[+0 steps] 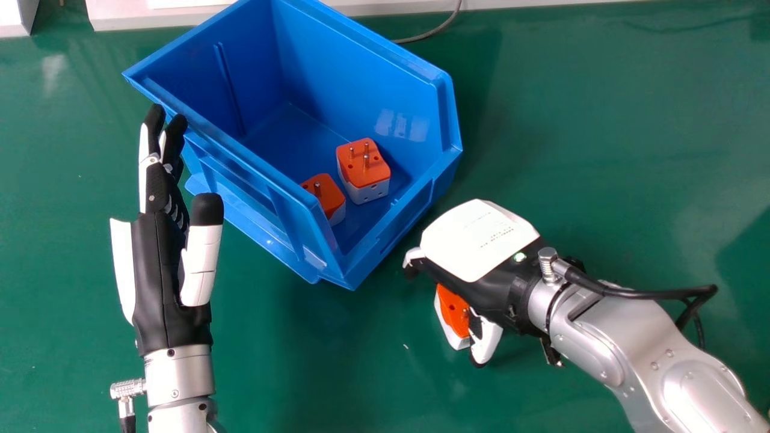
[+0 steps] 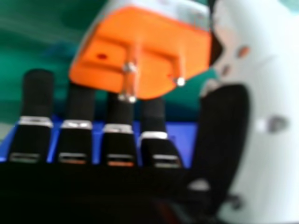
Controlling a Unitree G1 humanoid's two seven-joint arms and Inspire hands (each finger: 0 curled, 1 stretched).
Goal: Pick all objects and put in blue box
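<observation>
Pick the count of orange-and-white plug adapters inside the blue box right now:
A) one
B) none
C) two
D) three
C: one adapter sits on the box floor, pins up, and a second is partly hidden by the box wall; the third is outside, at the right hand.

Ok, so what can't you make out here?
- Lower left side of the left adapter in the box: head view, hidden by the blue box's near wall.
- Part of the adapter by the right hand: head view, covered by that hand.
- Box's far rim: head view, cut off by the top edge.
- Right hand's print: head view, too small.
</observation>
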